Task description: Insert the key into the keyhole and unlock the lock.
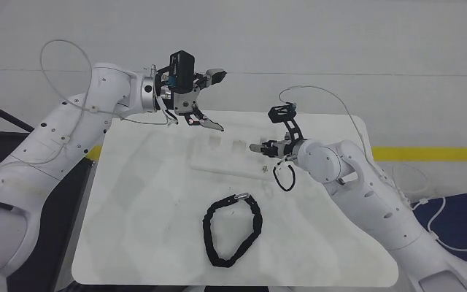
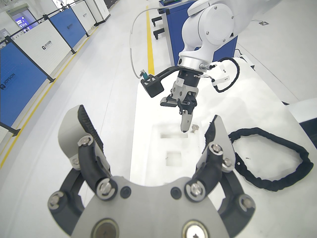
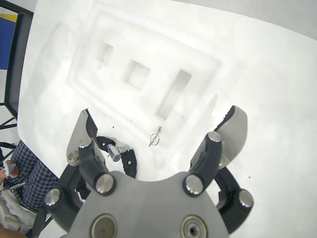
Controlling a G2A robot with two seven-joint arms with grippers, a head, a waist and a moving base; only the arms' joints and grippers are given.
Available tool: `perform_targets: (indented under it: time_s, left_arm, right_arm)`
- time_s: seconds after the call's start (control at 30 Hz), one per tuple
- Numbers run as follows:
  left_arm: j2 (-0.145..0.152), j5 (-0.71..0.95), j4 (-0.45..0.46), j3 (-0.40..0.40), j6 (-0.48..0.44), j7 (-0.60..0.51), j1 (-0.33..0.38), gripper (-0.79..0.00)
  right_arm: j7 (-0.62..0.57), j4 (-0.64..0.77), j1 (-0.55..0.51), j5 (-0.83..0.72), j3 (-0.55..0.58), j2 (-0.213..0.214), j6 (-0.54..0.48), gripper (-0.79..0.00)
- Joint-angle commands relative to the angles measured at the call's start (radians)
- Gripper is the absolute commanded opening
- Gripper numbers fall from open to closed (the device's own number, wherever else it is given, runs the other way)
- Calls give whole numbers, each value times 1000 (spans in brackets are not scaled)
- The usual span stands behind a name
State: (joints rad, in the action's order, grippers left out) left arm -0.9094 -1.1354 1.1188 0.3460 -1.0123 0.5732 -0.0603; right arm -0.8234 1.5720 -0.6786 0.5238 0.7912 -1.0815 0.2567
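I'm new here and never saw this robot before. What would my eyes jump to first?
The black chain lock jumps out first, lying in a loop on the white table, near its front middle. Then come the two open end effectors: the left end effector is raised over the table's far edge, and the right end effector hangs well above a small key lying on the white foam tray.

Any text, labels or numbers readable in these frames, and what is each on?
Barrier panels: a logo and a brand word, not quoted here.
Cable tags: print too small to read.
Wall signs: too blurred to read.
Lock and key: no print visible.
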Motion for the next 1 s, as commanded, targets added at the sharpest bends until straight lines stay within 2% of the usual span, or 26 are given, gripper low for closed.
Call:
perform_targets:
  time_s: [0.0,0.23,0.4,0.5,0.53,0.6,0.63,0.67,0.77,0.97]
  left_arm:
    - [0,0,0,0,0,0,0,0]
    - [0,0,0,0,0,0,0,0]
    - [0,0,0,0,0,0,0,0]
    - [0,0,0,0,0,0,0,0]
    - [0,0,0,0,0,0,0,0]
    - [0,0,0,0,0,0,0,0]
    - [0,0,0,0,0,0,0,0]
    - [0,0,0,0,0,0,0,0]
    - [0,0,0,0,0,0,0,0]
    - [0,0,0,0,0,0,0,0]
  right_arm:
    - [2,20,-10,26,-7,-2,29,0]
    - [-71,83,-30,68,-50,-22,200,0]
    - [-132,115,-34,104,-77,-33,265,0]
    - [-157,118,-40,113,-92,-38,265,-6]
    - [-162,114,-41,118,-96,-40,266,-49]
    - [-167,112,-42,124,-104,-46,267,-234]
    - [-170,109,-42,128,-107,-48,271,-280]
    - [-178,107,-41,138,-113,-50,274,-394]
    - [-191,98,-37,157,-120,-57,292,-431]
    - [-192,74,-42,187,-112,-65,326,-440]
